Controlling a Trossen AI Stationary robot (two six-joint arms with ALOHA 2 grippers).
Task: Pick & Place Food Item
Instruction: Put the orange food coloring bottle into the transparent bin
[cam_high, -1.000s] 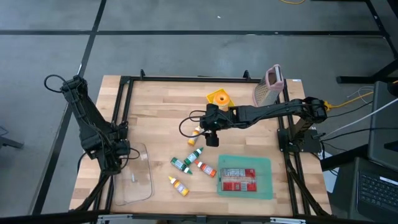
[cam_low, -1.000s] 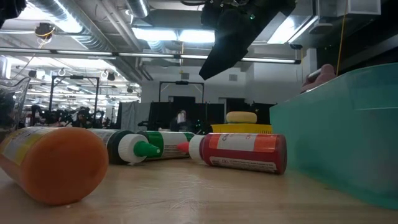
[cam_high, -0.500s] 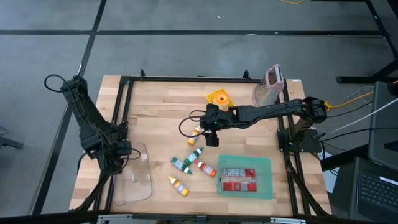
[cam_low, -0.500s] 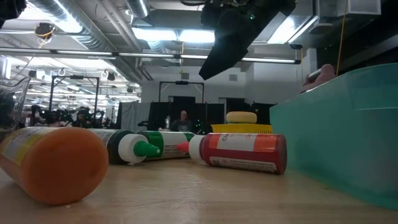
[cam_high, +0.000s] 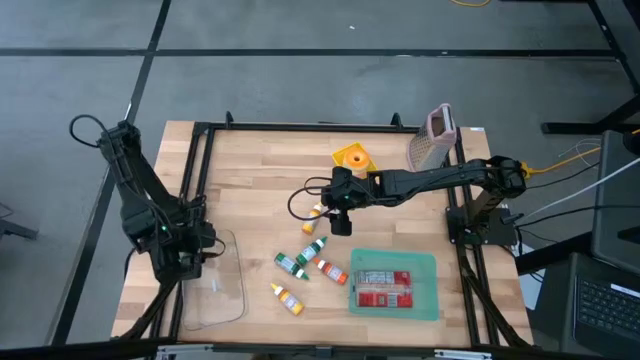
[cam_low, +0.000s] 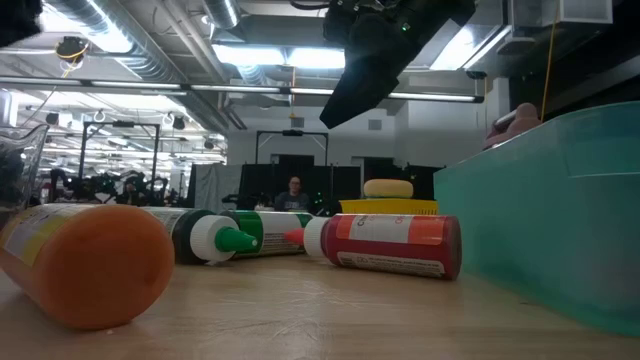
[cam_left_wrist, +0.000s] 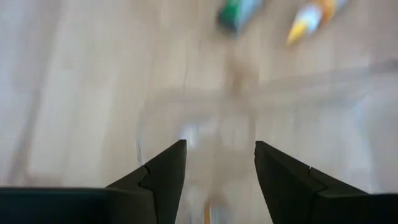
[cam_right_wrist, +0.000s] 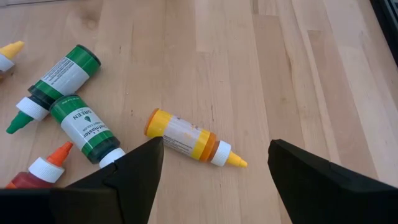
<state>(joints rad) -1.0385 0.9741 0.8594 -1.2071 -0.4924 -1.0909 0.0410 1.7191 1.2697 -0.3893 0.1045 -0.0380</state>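
The right claw (cam_high: 341, 226) hung over the middle of the bench (cam_high: 260, 170), its fingers spread and empty, in the same place as a second before. In its wrist view a yellow bottle (cam_right_wrist: 189, 142) lay on the wood below it, with two green bottles (cam_right_wrist: 68, 102) and a red bottle (cam_right_wrist: 37, 171) lying to one side. The left claw (cam_high: 190, 262) had shifted slightly along the bench's left edge and stood released, holding nothing, over the clear tray (cam_high: 222, 290). The teal bin (cam_high: 394, 285) with its red packet (cam_high: 383, 288) had not moved. A person (cam_low: 293, 194) stood in the room beyond.
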